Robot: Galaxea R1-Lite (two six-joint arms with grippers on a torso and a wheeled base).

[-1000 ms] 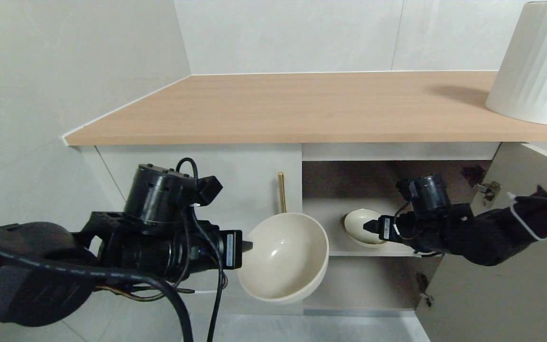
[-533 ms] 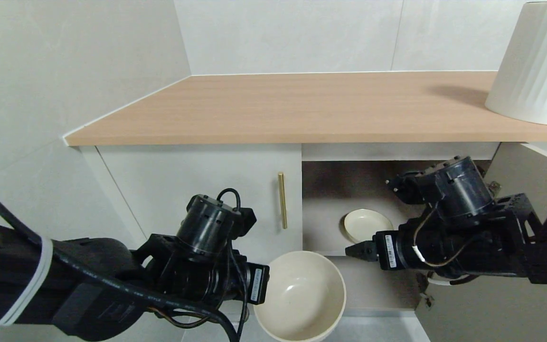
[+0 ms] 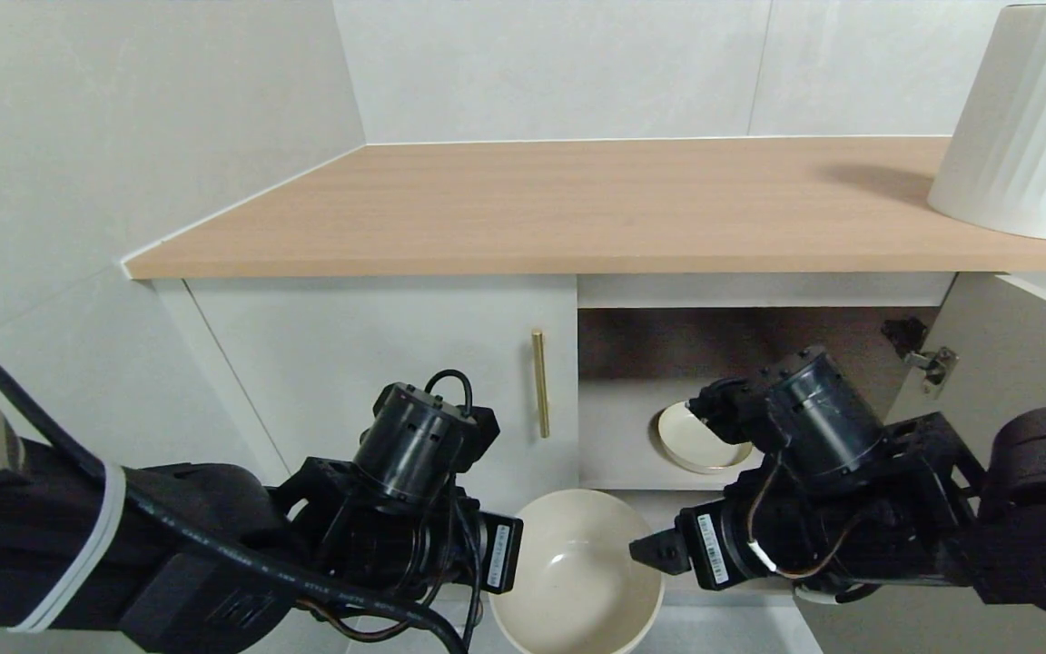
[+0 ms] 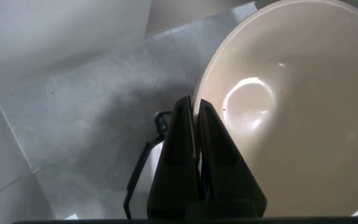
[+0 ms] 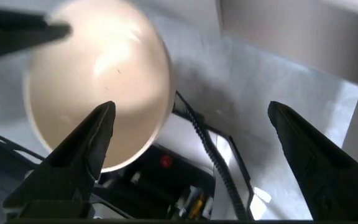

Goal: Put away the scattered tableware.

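Left pincer (image 3: 499, 556) pinches the cream bowl (image 3: 575, 581) by its rim, low before the open cabinet (image 3: 759, 291); right pincer (image 5: 190, 111) is spread wide just beside it. A saucer (image 3: 694, 442) sits on the shelf (image 3: 614, 450). Stowing step, I'd say: next, raise the bowl onto that shelf, clear of the saucer.

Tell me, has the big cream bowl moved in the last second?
Yes. In the head view the bowl has dropped lower and slightly right, from covering the lower end of the gold door handle to well below it.
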